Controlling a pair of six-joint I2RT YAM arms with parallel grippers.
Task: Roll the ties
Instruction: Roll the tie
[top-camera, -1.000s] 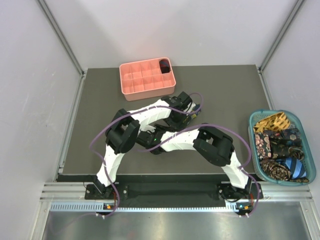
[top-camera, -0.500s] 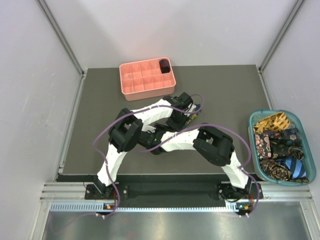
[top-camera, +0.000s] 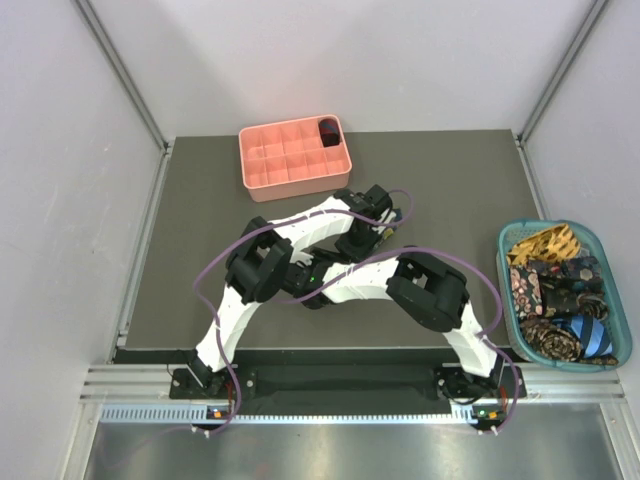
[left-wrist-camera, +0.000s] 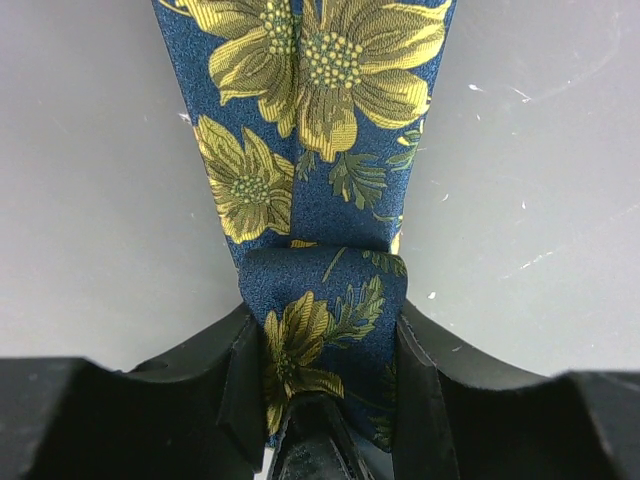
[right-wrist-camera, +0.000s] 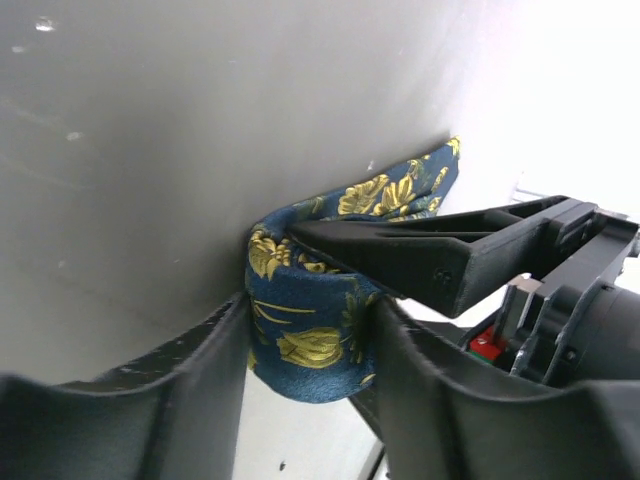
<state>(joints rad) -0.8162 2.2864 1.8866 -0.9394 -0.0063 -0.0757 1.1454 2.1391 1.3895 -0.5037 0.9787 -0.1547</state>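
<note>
On the grey bench (top-camera: 450, 190), the left end effector (left-wrist-camera: 320, 395) and right end effector (right-wrist-camera: 310, 350) each clamp half-closed across the rolled end of the navy floral tie (left-wrist-camera: 320, 200), likely limp and slippery.

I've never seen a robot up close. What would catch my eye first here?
A dark blue tie with big yellow flowers fills the close-up views, its folded end pinched in the jaws of both arms at the middle of the table. At the right edge a teal basket holds a heap of more patterned ties, and a pink tray sits at the far edge.
</note>
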